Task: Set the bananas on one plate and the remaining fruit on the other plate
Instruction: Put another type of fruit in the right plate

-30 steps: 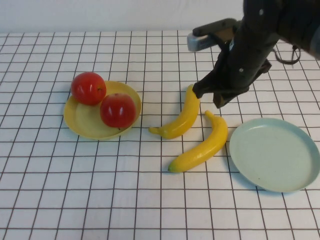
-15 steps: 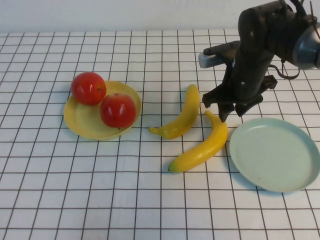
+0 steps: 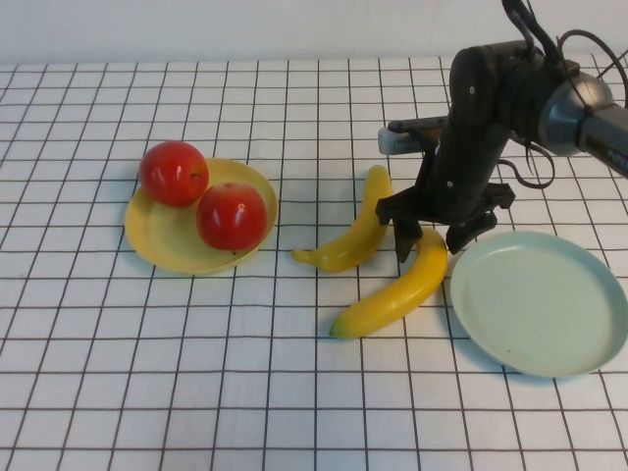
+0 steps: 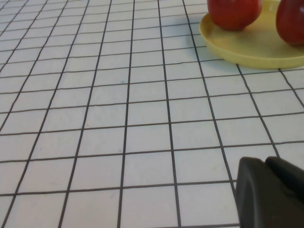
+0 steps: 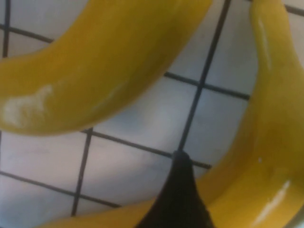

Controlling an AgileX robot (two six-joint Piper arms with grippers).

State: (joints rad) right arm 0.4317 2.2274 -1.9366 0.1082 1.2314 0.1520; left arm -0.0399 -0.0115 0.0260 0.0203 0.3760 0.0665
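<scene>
Two yellow bananas lie on the checked cloth between the plates: one (image 3: pixel 355 228) on the left and one (image 3: pixel 392 292) nearer the pale blue-green plate (image 3: pixel 540 299), which holds nothing. My right gripper (image 3: pixel 432 238) is open and low, its fingers on either side of the upper end of the nearer banana (image 5: pixel 266 142). One dark fingertip (image 5: pixel 179 190) shows beside it, with the other banana (image 5: pixel 95 71) past it. Two red apples (image 3: pixel 174 173) (image 3: pixel 232 216) sit on the yellow plate (image 3: pixel 167 245). My left gripper (image 4: pixel 266 164) is shut and holds nothing, low over the cloth, short of the yellow plate (image 4: pixel 247 50).
The right arm's dark body (image 3: pixel 481 118) rises behind the bananas with cables at the back right. A white wall edges the far side of the cloth.
My right gripper went from shut to open, swung over and came down around the upper end of the banana nearer the blue-green plate. Fruit and plates have not moved.
</scene>
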